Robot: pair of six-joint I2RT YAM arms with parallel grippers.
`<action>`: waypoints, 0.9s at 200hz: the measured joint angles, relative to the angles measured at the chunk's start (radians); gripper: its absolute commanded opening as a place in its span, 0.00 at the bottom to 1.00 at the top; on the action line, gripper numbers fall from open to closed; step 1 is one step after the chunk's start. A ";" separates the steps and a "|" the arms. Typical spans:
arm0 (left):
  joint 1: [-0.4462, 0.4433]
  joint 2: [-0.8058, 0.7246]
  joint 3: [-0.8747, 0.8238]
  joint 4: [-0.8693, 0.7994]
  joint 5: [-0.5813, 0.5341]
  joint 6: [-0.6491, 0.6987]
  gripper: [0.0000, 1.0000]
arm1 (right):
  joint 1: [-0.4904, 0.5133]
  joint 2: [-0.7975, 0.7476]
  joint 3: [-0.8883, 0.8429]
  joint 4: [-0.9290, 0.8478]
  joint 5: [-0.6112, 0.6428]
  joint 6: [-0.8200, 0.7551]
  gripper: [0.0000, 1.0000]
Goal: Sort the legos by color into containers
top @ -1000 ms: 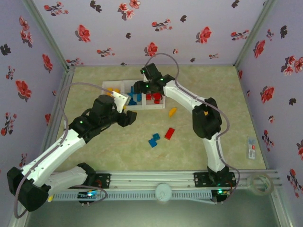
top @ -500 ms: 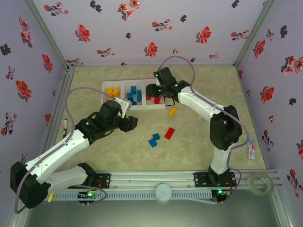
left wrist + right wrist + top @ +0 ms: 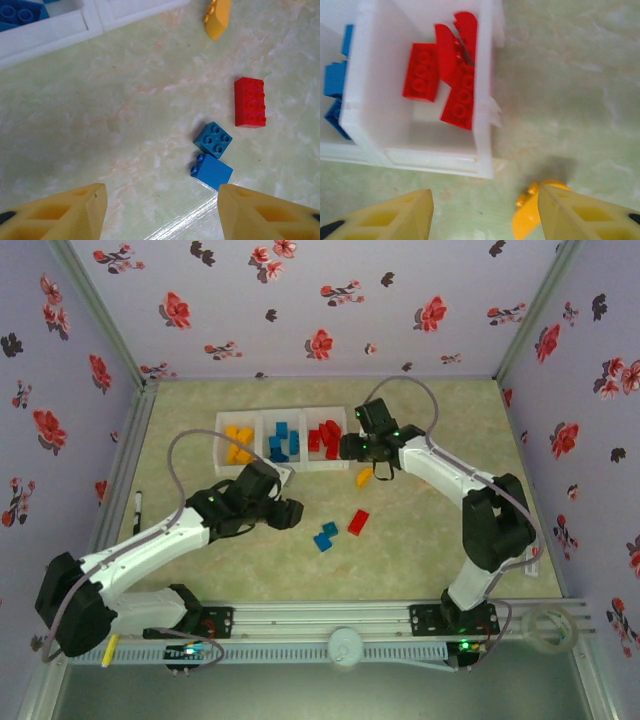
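The white three-compartment tray (image 3: pixel 262 422) holds yellow legos on the left, blue legos (image 3: pixel 284 442) in the middle and red legos (image 3: pixel 445 75) on the right. Loose on the table lie a yellow brick (image 3: pixel 364 477), a red brick (image 3: pixel 250 102) and two blue bricks (image 3: pixel 213 139), one upright and one tipped on its side (image 3: pixel 212 171). My left gripper (image 3: pixel 162 192) hangs open above bare table, the tipped blue brick just inside its right finger. My right gripper (image 3: pixel 485 197) is open beside the tray's near right corner, with the yellow brick (image 3: pixel 527 220) on the table below it.
The tray's front wall (image 3: pixel 55 30) lies up and to the left of the left gripper. A pen (image 3: pixel 137 508) lies by the left wall and a small packet (image 3: pixel 532 558) by the right wall. Flowered walls enclose the table on three sides.
My right gripper has drawn back from over the red compartment, rightwards and nearer, to the yellow brick. My left gripper has moved right and nearer, towards the blue bricks.
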 measured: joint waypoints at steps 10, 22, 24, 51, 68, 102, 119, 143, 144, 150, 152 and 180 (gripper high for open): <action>-0.003 0.029 0.007 0.002 0.000 0.000 0.59 | -0.012 -0.011 -0.023 0.000 0.002 0.000 0.58; -0.005 0.067 0.024 0.005 0.000 -0.003 0.59 | -0.028 -0.027 -0.053 0.002 0.005 0.001 0.58; -0.005 0.074 0.028 0.005 0.000 -0.003 0.59 | -0.031 -0.030 -0.058 0.003 0.005 0.001 0.58; -0.005 0.175 0.106 0.011 0.000 -0.008 0.58 | -0.069 -0.071 -0.117 0.007 0.013 0.005 0.58; -0.009 0.257 0.179 0.016 0.000 -0.008 0.57 | -0.095 -0.096 -0.151 0.011 0.019 0.008 0.58; -0.021 0.425 0.340 0.013 0.000 -0.007 0.57 | -0.154 -0.146 -0.211 0.016 0.026 0.013 0.58; -0.027 0.521 0.438 0.002 -0.002 -0.007 0.57 | -0.181 -0.167 -0.235 0.015 0.031 0.013 0.58; -0.043 0.647 0.584 -0.045 -0.023 -0.003 0.57 | -0.218 -0.198 -0.266 0.015 0.040 0.015 0.58; -0.043 0.650 0.588 -0.047 -0.023 -0.003 0.57 | -0.220 -0.200 -0.268 0.015 0.040 0.015 0.58; -0.048 0.679 0.626 -0.061 -0.030 -0.003 0.57 | -0.230 -0.206 -0.276 0.015 0.042 0.016 0.58; -0.050 0.688 0.637 -0.063 -0.031 -0.003 0.57 | -0.233 -0.208 -0.278 0.015 0.042 0.016 0.58; -0.066 0.796 0.777 -0.111 -0.045 -0.002 0.60 | -0.283 -0.234 -0.320 0.014 0.046 0.021 0.59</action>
